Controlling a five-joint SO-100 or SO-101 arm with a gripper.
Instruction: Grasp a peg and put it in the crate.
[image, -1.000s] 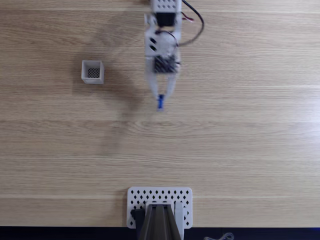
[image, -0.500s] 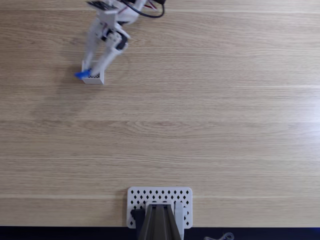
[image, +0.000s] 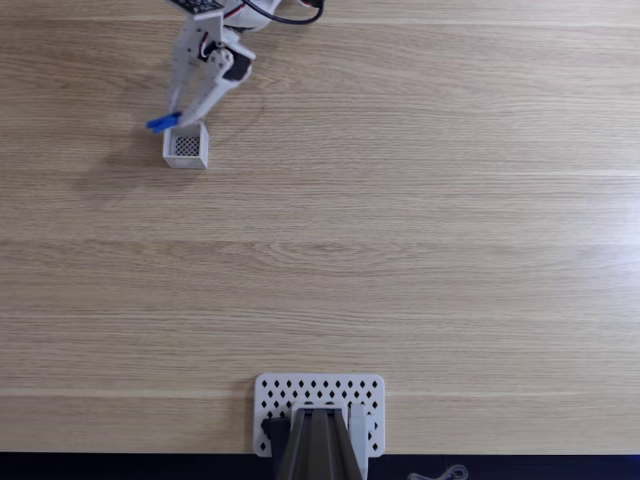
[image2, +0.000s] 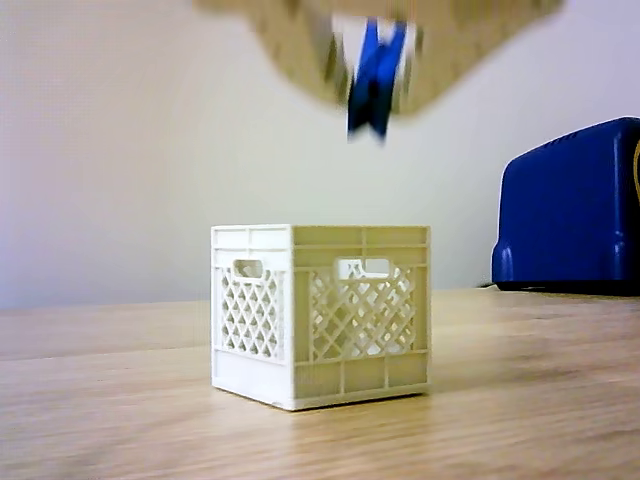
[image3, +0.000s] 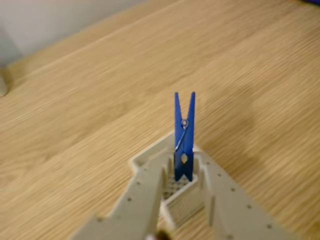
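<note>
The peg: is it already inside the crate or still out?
Out. The tool holds the peg in the air above the crate, clear of its rim.

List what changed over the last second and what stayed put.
The tool, shut on the blue clothes-peg, swung from the table's middle toward the left of the fixed view to the white crate. Half a second ago the peg overlapped the crate's left rim; now it sits just beyond its far rim, and the other view shows it hanging above the crate. Nothing was released. The crate and the perforated plate stayed put.
</note>
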